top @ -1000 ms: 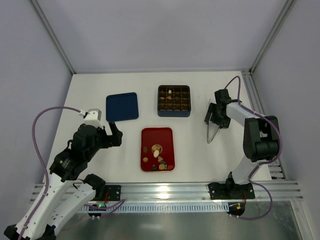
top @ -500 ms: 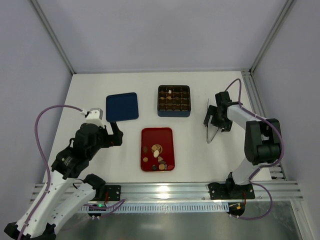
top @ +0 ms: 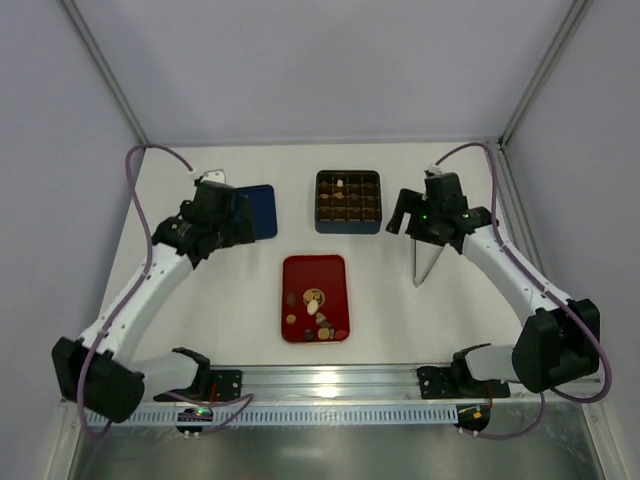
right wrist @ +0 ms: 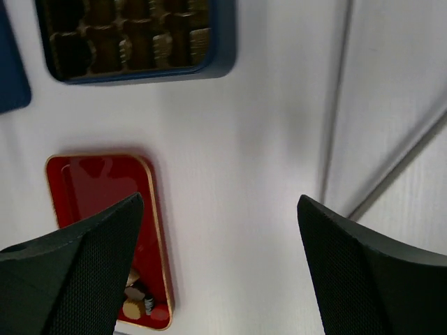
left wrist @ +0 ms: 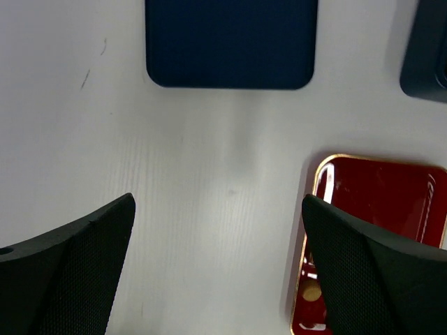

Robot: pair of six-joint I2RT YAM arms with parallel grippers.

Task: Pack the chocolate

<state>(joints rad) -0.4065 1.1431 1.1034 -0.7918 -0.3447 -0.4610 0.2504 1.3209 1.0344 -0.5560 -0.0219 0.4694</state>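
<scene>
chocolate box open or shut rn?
Open. The box shows its grid of compartments uncovered from above, some holding chocolates; a flat blue lid lies beside it.

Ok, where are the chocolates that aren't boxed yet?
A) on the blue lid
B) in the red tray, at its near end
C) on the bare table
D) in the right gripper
B: the unpacked chocolates sit bunched in the red tray, at its near end.

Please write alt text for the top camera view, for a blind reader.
A red tray with loose chocolate pieces lies mid-table, in front of a dark blue gridded box. The left arm reaches over a blue lid; the right arm reaches beside the box.
</scene>
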